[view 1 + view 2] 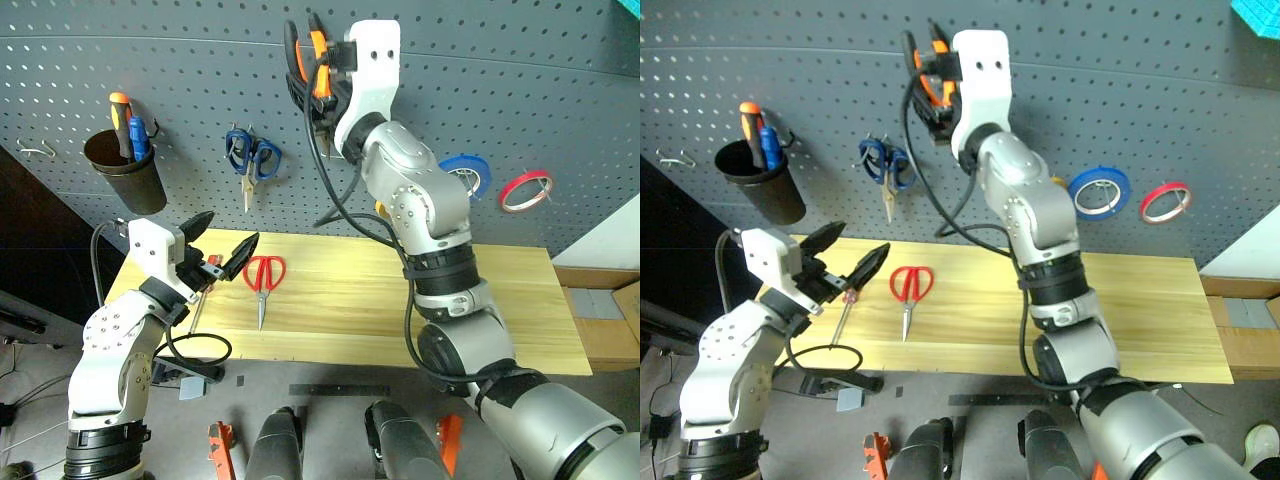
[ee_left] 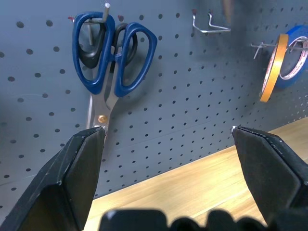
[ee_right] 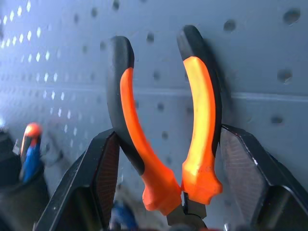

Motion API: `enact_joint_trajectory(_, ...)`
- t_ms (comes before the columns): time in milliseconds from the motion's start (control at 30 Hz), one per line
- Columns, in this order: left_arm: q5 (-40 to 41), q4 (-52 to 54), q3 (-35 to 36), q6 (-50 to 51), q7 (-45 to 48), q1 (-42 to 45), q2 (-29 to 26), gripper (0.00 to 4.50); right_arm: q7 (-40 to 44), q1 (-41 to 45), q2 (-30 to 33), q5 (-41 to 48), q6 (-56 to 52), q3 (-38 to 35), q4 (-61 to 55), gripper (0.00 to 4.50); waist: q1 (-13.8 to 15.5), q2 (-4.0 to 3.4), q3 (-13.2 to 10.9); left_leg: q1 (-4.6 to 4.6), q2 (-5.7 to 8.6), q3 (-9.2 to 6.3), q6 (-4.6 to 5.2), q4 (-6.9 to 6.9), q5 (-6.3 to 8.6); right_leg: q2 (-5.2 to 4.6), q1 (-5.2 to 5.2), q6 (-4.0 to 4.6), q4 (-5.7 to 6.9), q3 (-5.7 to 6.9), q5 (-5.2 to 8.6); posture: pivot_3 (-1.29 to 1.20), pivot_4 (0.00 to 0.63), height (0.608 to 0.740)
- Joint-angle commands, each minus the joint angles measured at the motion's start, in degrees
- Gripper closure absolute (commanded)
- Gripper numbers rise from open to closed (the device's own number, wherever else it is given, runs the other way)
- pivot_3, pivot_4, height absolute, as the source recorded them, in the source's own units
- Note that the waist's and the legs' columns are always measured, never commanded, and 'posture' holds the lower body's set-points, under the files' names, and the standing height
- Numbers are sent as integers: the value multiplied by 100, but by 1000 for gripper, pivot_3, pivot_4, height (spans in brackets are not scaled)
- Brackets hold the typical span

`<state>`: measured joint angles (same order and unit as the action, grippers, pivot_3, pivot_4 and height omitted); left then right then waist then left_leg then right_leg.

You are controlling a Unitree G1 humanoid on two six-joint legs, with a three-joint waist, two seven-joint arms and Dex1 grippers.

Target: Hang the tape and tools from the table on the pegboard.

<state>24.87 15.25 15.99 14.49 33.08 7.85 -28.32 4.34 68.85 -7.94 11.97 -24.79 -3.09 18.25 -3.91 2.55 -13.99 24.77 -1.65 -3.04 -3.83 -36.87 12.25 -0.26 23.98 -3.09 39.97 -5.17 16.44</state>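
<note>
The long, light wooden surface (image 1: 420,300) runs along the foot of the pegboard. On its left part lie the red-handled scissors (image 1: 263,282), blades pointing to 6 o'clock. At their 9 o'clock lies a slim screwdriver (image 1: 845,308), partly hidden.

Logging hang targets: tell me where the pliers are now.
The pliers sit in the right tool, raised against the pegboard, above the blue-handled scissors.

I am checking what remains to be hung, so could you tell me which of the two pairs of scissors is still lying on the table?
The red-handled scissors lie flat on the table; the blue-handled scissors already hang on the pegboard.
</note>
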Motion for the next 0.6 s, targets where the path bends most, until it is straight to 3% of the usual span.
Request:
enact_joint_trajectory(33, 1, 146, -12, -143, -42, 153, 10, 0, -165, 309, -128, -41, 898, -121, 295, 1831, 36, 3, 4, 0, -1, 1, 0, 0, 0, 1, 1, 0, 1, 0, 0, 55, 144, 740)
enact_joint_trajectory(333, -59, 93, -163, -201, -24, 259, 97, 0, -243, -38, -128, -469, 2356, 195, 1016, 1832, 126, 4, 5, 1, -1, -1, -3, -4, -2, 1, 2, 13, 4, 3, -8, 60, 157, 740)
enact_joint_trajectory(467, -56, 100, -178, -214, -18, 247, 99, 0, -237, -249, -35, -575, 2410, 272, 751, 1833, 166, 4, 5, 1, -2, 1, -3, -1, -2, 1, 4, 13, 4, 3, -8, 61, 158, 740)
enact_joint_trajectory(600, -44, 86, -202, -209, -13, 288, 93, 0, -205, -701, -26, -515, 1873, 377, -288, 1833, 191, 4, 5, 4, -5, 0, -4, 2, -2, 1, 9, 14, 4, 5, -8, 53, 162, 740)
